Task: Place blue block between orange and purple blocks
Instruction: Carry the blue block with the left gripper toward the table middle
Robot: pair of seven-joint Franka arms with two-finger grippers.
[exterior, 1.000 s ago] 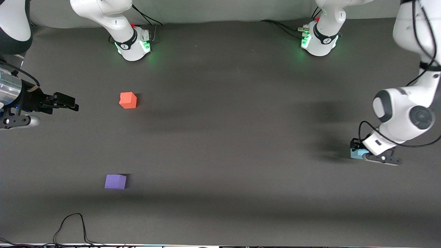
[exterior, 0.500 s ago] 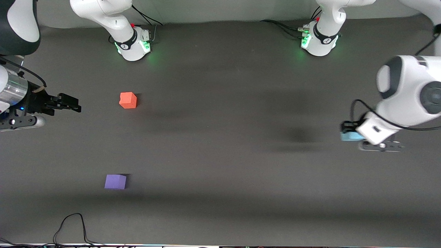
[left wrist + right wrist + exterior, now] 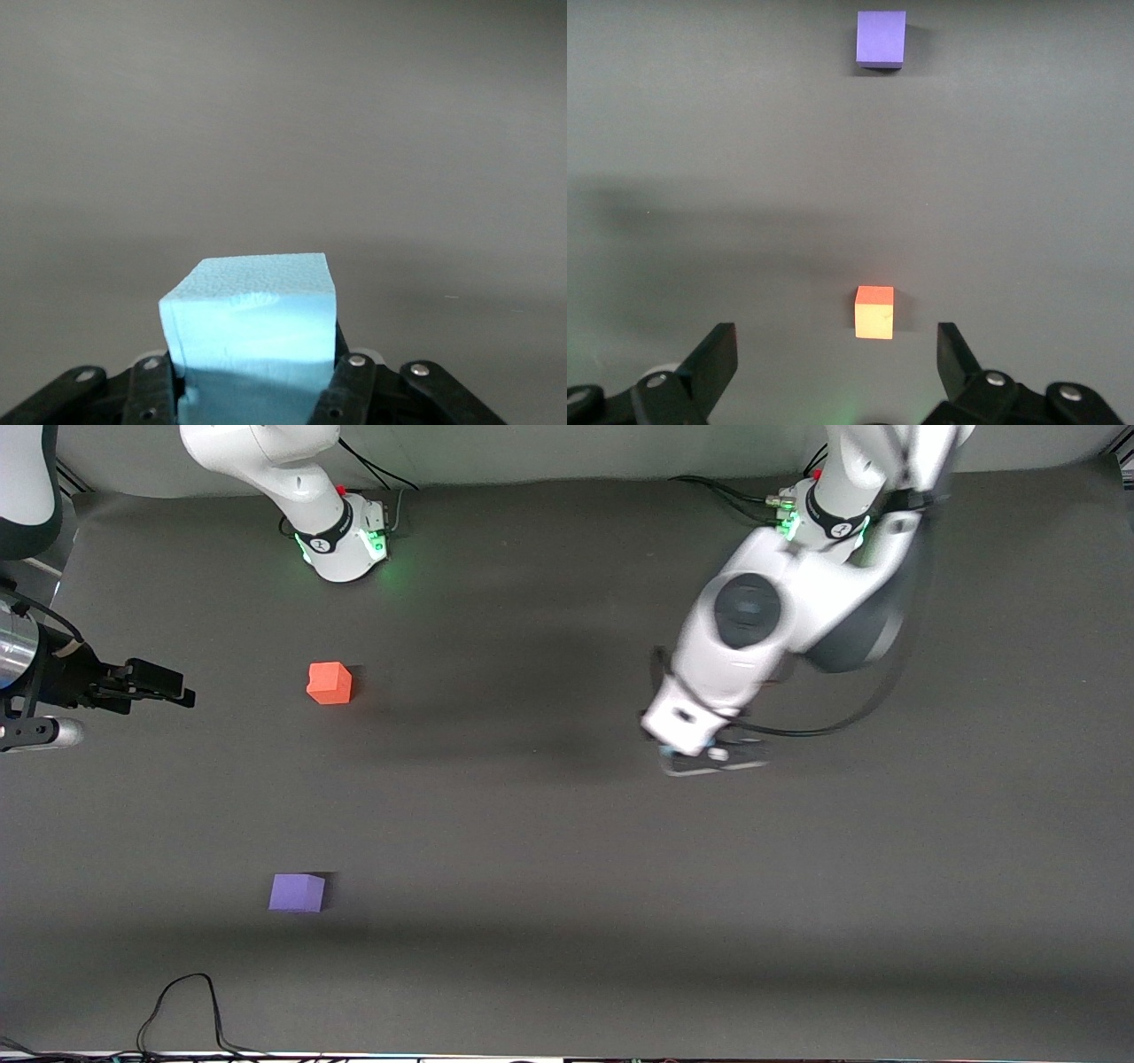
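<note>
The left gripper is up in the air over the middle of the dark grey matte table, a bit toward the left arm's end. Its fingers are clenched on the small light sky-blue foam-like cube. The left wrist view shows the cube sitting snug between them with its top sticking up clear. From the front view the arm's own white wrist covers nearly all of that cube, only a sliver of blue peeks out.

The small orange-red matte cube sits toward the right arm's end of the table, and the small violet-purple matte cube is closer to the table's front edge, well apart from it. Bare table between the two, nothing lying in that gap.

The right gripper waits by the table edge at the right arm's end, fingers spread wide and holding nothing, pointed toward the orange-red cube, with the purple one also in its wrist view.

A black cable loops onto the front edge of the table, near the purple cube but not touching it.
</note>
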